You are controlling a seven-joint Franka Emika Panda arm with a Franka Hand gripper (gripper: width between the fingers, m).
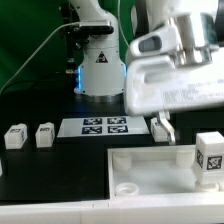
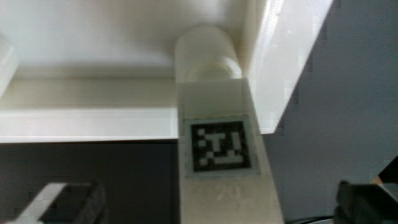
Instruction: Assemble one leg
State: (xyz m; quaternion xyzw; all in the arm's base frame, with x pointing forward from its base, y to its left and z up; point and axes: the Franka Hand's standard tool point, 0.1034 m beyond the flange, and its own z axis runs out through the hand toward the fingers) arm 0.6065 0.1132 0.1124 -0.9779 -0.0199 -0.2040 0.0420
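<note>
In the wrist view the leg (image 2: 221, 140) stands upright and white under the camera, its black-and-white tag on its side, and it sits between the two dark fingers (image 2: 63, 205) of the gripper (image 2: 217, 206); a strip of dark table (image 2: 107, 165) shows on each side of it, so the claw is spread wide and does not touch the part; the far, rounded end of the leg stands at a round socket inside the white tray (image 2: 89, 110), near a corner, but I cannot tell if it sits in it or only stands on it; the exterior view does not show this, because there the gripper (image 1: 166, 104) is a big blurred white body at the upper part of the exterior view's right, and under it a different, spare leg (image 1: 162, 129) is seen, just beyond the far edge of the tray (image 1: 150, 165); the exterior view gives instead the rest of the scene: the same leg (image 1: 210, 156) stands upright at the tray's side on the exterior view's right, two spare legs (image 1: 14, 136) (image 1: 44, 134) stand well apart on the exterior view's left, and the marker board (image 1: 105, 126) lies flat between them and the gripper, in front of the arm base (image 1: 100, 70).
</note>
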